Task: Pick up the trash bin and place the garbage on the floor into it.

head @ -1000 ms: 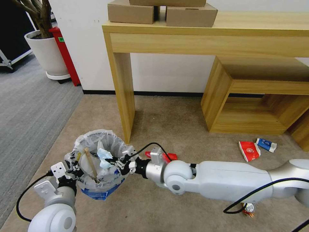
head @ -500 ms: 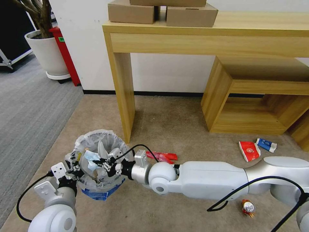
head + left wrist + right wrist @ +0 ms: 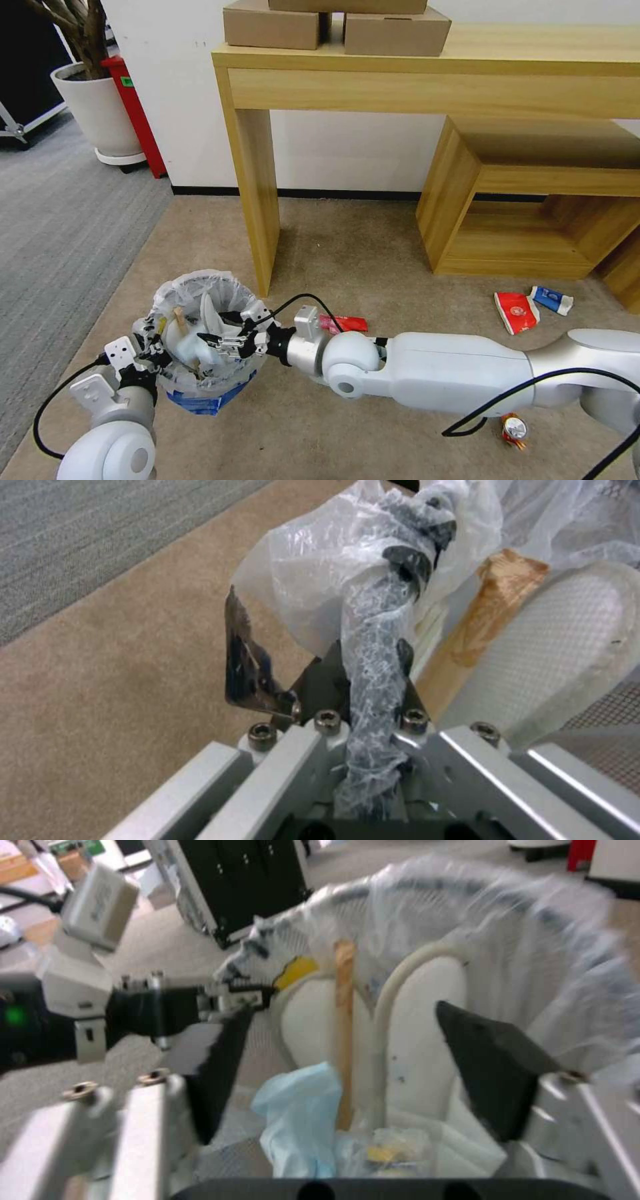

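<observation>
The trash bin (image 3: 200, 279), lined with a crinkly clear bag, hangs just above the beige floor (image 3: 347, 253). My left gripper (image 3: 157, 348) is shut on its near rim; the left wrist view shows that gripper (image 3: 370, 655) pinching bag and rim (image 3: 320, 575). Over the bin's mouth my right gripper (image 3: 220, 340) stands open (image 3: 353, 1065), with nothing between its fingers. Inside lie a pale blue tissue (image 3: 300, 1120), a wooden stick (image 3: 345, 1040) and two white slippers (image 3: 427, 1040). On the floor are a red wrapper (image 3: 348, 324), red cup (image 3: 517, 311), blue-white carton (image 3: 552, 299) and small can (image 3: 515, 429).
A wooden table leg (image 3: 257, 200) stands just behind the bin. A low wooden shelf unit (image 3: 533, 200) sits at the right, near the cup and carton. Grey ribbed carpet (image 3: 60, 227) runs along the left, with a white plant pot (image 3: 100, 113) far back.
My right gripper carried the pale blue tissue leftward over the bin, opened and let it drop inside, then drew back slightly to the right. The left gripper and bin stayed put.
</observation>
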`<state>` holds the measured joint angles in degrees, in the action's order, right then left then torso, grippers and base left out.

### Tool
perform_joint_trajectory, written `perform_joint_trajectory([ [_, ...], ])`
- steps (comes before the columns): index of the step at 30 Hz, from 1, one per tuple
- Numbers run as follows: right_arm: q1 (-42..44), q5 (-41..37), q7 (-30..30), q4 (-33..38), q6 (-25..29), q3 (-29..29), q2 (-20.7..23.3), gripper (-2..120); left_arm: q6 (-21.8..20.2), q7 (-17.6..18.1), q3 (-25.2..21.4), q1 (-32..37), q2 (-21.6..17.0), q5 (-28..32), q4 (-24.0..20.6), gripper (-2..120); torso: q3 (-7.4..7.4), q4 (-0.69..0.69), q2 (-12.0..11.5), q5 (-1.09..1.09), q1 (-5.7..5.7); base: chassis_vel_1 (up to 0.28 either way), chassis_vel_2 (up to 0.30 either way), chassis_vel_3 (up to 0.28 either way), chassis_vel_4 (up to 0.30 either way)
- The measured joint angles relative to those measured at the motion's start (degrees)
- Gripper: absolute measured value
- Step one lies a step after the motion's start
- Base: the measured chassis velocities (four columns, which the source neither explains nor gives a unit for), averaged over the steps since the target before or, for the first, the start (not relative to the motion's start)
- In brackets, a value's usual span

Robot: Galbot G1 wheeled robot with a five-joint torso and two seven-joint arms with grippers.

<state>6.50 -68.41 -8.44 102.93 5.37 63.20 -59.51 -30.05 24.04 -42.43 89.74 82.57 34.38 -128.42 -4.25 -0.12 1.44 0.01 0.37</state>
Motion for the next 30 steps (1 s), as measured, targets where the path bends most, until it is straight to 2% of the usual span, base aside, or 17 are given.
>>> perform_joint_trajectory([
  [1,0.0,0.0,0.0,0.0,0.0,0.0,0.0,78,0.0,0.0,0.0,0.0,0.0,0.0,0.0,0,0.00,0.00,0.0,0.00,0.00,0.000,0.000,0.000,0.000],
  [6,1.2,0.3,0.5,1.7,0.6,-2.6,1.7,97,0.0,0.0,0.0,-0.4,0.0,0.0,0.9,0,0.00,0.00,0.0,0.00,0.00,0.000,0.000,0.000,0.000],
  [11,3.2,0.3,0.6,3.2,0.9,-7.1,3.1,100,0.1,0.0,0.0,-0.6,0.0,0.1,1.2,0,0.00,0.00,0.0,0.00,0.00,0.000,0.000,0.000,0.000],
  [12,4.2,0.1,0.6,3.9,0.9,-9.5,3.6,100,0.1,0.0,-0.1,-0.6,0.0,0.2,1.2,0,0.00,0.00,0.0,0.01,0.00,0.000,0.000,0.000,0.000],
  [13,6.9,0.2,0.6,5.5,0.9,-15.8,5.2,100,0.1,0.1,-0.4,-0.6,-0.1,0.3,1.3,0,0.00,0.00,0.0,0.00,0.00,0.000,0.000,0.000,0.000],
  [14,6.9,0.2,0.6,5.5,0.9,-15.8,5.2,100,0.1,0.1,-0.4,-0.6,-0.1,0.3,1.3,0,0.00,0.00,0.0,0.00,0.00,0.000,0.000,0.000,0.000],
  [16,10.6,0.7,0.6,6.5,0.9,-21.7,7.1,100,0.1,0.1,-0.6,-0.7,0.0,0.5,1.2,0,0.00,0.00,0.0,0.00,0.00,0.000,0.000,0.000,0.000],
  [18,12.0,1.0,0.6,6.7,1.1,-23.4,7.5,100,0.1,0.1,-0.7,-0.7,0.0,0.5,1.2,0,0.00,0.00,0.0,0.00,0.00,0.000,0.000,0.000,0.000],
  [21,17.4,1.4,0.7,8.1,1.8,-29.9,8.7,100,0.1,0.1,-0.7,-0.6,0.1,0.5,1.1,0,0.00,0.00,0.0,0.01,0.00,0.000,0.000,0.000,0.000],
  [22,17.4,1.4,0.7,8.1,1.8,-29.9,8.7,100,0.1,0.1,-0.7,-0.6,0.1,0.5,1.1,0,0.00,0.00,0.0,0.01,0.00,0.000,0.000,0.000,0.000],
  [24,21.3,2.3,1.2,9.1,2.1,-35.1,9.8,100,0.1,0.1,-1.0,-0.4,0.1,0.5,1.0,0,0.00,0.01,0.0,0.01,0.00,0.000,0.000,0.000,0.000],
  [25,21.3,2.3,1.2,9.1,2.1,-35.1,9.8,100,0.1,0.1,-1.0,-0.4,0.1,0.5,1.0,0,0.00,0.01,0.0,0.01,0.00,0.000,0.000,0.000,0.000],
  [29,28.0,6.3,1.5,9.9,4.1,-43.7,12.0,100,0.2,0.1,-1.3,-0.2,0.3,0.7,0.8,0,0.00,0.00,0.0,0.00,0.00,0.000,0.000,0.000,0.000],
  [30,28.0,6.3,1.5,9.9,4.1,-43.7,12.0,100,0.2,0.1,-1.3,-0.2,0.3,0.7,0.8,0,0.00,0.00,0.0,0.00,0.00,0.000,0.000,0.000,0.000],
])
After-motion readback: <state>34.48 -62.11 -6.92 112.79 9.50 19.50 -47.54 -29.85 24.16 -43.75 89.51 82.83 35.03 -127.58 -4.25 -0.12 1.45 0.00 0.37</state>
